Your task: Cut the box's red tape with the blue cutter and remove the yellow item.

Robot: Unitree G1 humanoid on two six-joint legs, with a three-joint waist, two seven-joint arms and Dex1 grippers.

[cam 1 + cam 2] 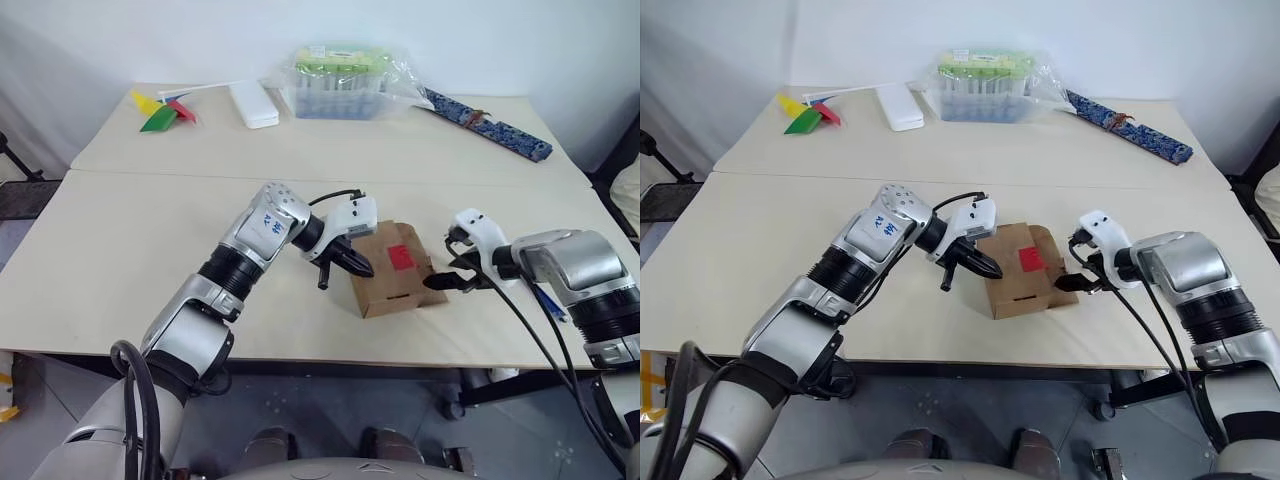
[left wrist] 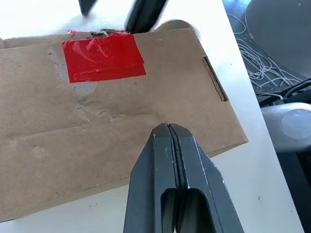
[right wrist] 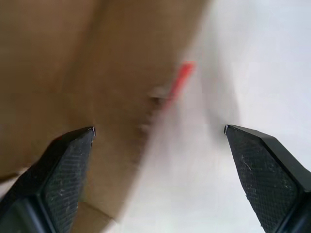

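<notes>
We find the left gripper (image 2: 168,127) with its two black fingers pressed flat together, nothing between them, the tips hanging over the box's top near its left end. The right gripper (image 3: 158,130) has its fingers spread wide and empty; they sit at the box's right end, where a lid flap rises, and we cannot tell whether they touch the cardboard.

The box (image 1: 385,285) lies on the near table (image 1: 120,260), between the two grippers. The tape (image 1: 400,257) is stuck on its top; in the left wrist view its far edge runs along the box's edge and looks frayed there.

A slim blue stick (image 1: 548,302), partly hidden behind the right arm, lies on the table just beyond that arm; we take it for the cutter.

On the far table stand a bagged tub (image 1: 345,82), a white block (image 1: 254,103), a pinwheel (image 1: 160,110) and a blue strip (image 1: 490,125).
</notes>
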